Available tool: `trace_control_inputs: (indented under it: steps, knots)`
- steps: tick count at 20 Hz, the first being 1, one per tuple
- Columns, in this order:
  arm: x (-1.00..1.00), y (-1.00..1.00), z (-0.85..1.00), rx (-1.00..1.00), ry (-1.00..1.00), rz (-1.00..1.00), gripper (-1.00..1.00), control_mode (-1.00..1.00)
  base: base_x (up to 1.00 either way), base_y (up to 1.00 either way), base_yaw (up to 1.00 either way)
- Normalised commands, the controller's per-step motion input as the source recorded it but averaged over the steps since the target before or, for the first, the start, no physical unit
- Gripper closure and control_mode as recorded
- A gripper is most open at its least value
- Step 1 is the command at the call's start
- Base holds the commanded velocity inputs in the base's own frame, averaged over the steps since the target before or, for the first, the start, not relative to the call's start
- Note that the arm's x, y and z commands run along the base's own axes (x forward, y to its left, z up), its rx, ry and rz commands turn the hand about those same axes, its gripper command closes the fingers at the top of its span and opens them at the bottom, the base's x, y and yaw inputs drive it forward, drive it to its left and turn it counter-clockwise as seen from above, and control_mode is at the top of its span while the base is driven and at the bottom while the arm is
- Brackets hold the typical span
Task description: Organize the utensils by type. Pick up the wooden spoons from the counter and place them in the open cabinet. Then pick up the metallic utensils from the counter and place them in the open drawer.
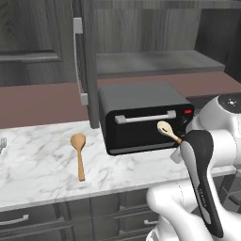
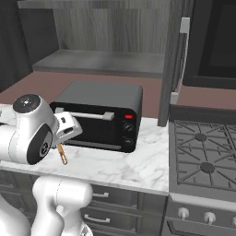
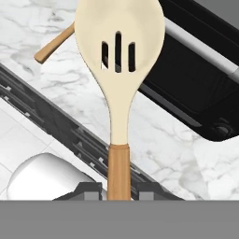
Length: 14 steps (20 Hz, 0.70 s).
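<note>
The gripper is clamped on the orange-brown handle of the slotted wooden spoon, whose cream bowl is lifted in front of the black toaster oven. The all-brown wooden spoon lies flat on the marble counter, left of the oven. Above the oven, the wall cabinet stands open. A silver fork lies at the counter's far left edge.

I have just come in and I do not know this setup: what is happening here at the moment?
The robot's gripper is shut on the orange-brown handle of the cream slotted wooden spoon, holding it in the air in front of the black toaster oven. The brown wooden spoon lies on the marble counter. The wall cabinet above stands open, its shelf bare where visible.
</note>
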Motion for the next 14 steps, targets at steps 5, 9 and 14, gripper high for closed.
trace_control_inputs:
  steps: [5, 9, 14]
  knots:
    - [0.0, 0.0, 0.0, 0.0, 0.0, 0.0, 1.0, 1.0, 0.07, 0.0, 0.0]
    - [0.0, 0.0, 0.0, 0.0, 0.0, 0.0, 1.0, 1.0, 0.13, 0.0, 0.0]
    - [0.0, 0.0, 0.0, 0.0, 0.0, 0.0, 1.0, 1.0, 0.1, 0.0, 0.0]
